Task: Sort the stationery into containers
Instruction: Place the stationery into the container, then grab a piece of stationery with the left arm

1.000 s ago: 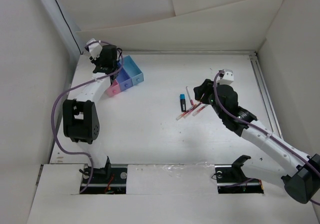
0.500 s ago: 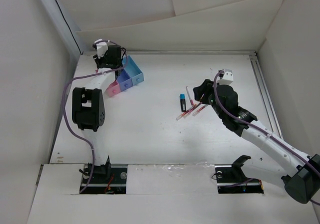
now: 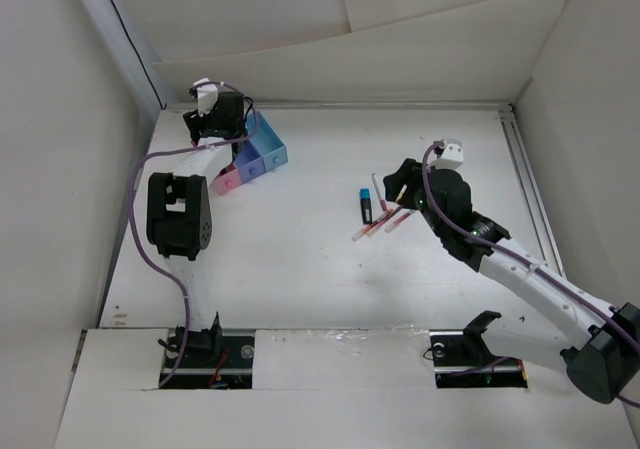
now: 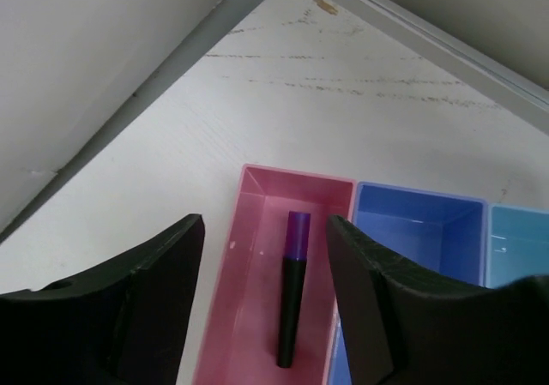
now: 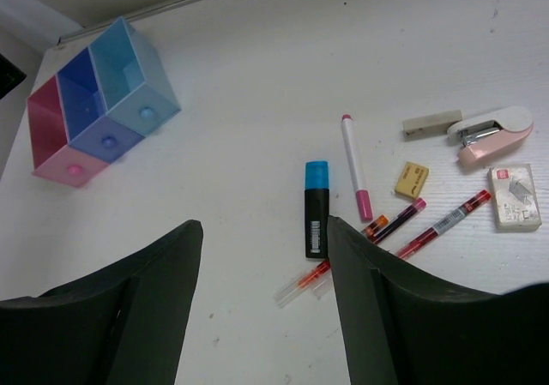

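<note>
My left end effector hangs released above the pink container, fingers apart with nothing between them. 1 purple-and-black marker lies inside that container, and the purple-blue container beside it looks bare in the part I see, so I judge this drop-off done. My right end effector is likewise released and empty, hovering over the stationery left on the counter: a blue-capped marker, a pink-tipped pen and red pens. Next I likely need to descend, straddle 1 item across its width, and close without dragging its neighbours.
</note>
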Robot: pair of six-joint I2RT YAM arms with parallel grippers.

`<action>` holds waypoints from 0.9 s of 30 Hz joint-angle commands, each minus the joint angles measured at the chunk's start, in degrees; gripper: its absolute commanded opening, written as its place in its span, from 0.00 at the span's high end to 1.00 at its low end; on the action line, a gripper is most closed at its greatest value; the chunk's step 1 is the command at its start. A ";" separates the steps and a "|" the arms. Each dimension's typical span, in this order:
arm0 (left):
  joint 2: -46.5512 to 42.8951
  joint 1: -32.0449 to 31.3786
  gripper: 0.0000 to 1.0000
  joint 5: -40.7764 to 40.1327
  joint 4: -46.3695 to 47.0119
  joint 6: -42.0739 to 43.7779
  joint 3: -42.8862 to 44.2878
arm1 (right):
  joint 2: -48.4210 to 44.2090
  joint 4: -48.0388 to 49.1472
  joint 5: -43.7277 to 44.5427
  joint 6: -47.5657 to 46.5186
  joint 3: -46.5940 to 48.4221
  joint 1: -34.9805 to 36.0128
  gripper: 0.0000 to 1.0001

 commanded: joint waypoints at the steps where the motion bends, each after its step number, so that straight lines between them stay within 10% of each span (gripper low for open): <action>1: -3.87 0.02 0.44 2.26 1.92 0.13 0.66 | 0.07 1.74 1.11 -0.27 0.64 0.53 0.34; 8: -10.72 -2.52 0.53 12.63 -0.28 -4.00 2.06 | -1.16 1.74 3.48 -0.27 0.03 0.53 0.39; 12: -12.49 -9.81 0.64 18.60 -3.00 -7.95 4.61 | -5.10 1.74 6.82 0.78 -1.29 0.53 0.85; 14: -12.49 -13.41 0.66 23.59 -4.05 -9.18 4.61 | -6.60 1.74 9.71 1.92 -1.99 0.53 0.90; 22: -6.10 -32.74 0.69 28.02 -9.33 -14.02 2.67 | -10.92 -1.50 13.68 4.04 -3.23 -1.84 0.87; 27: -2.65 -39.18 0.60 28.02 -11.44 -15.95 5.75 | -10.39 -3.18 14.21 4.74 -1.91 -2.37 0.55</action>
